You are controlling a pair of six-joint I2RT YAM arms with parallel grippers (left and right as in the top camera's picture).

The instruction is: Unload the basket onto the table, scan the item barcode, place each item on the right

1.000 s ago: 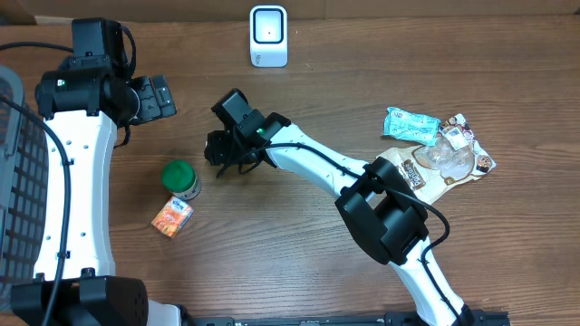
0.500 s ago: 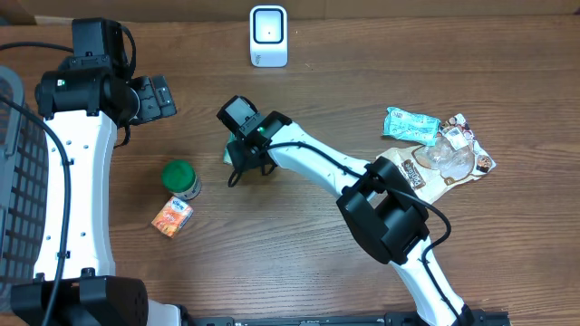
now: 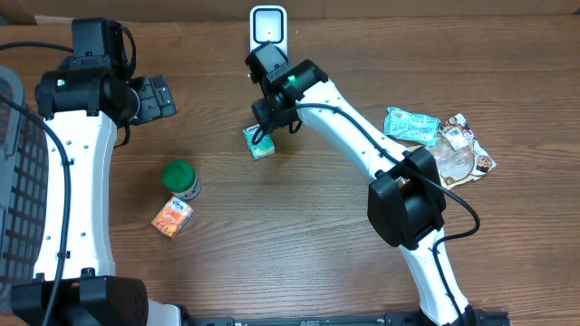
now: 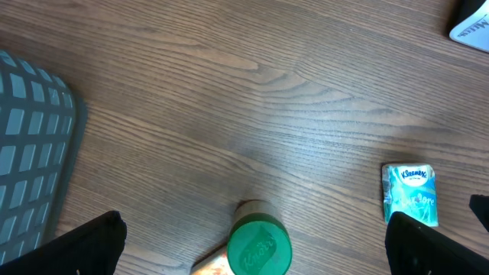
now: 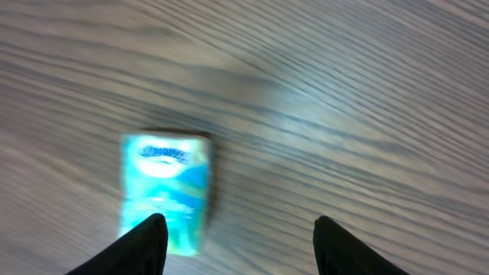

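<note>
Right gripper (image 3: 264, 125) has swung toward the scanner (image 3: 268, 34), tissue pack (image 3: 259, 143) released.
A second ago it covered the pack further from the scanner. Now its fingers stand partly apart over bare table (image 3: 317, 244), with the pack lying flat just beside one fingertip. The left gripper (image 3: 161, 96) is unmoved, spread wide and holding nothing.

The scanner (image 3: 268, 36) stands at the far edge of the table (image 3: 299, 244) — the tissue pack (image 3: 259, 143) lies before it. The snack packets (image 3: 435, 149) lie toward the right edge.
</note>
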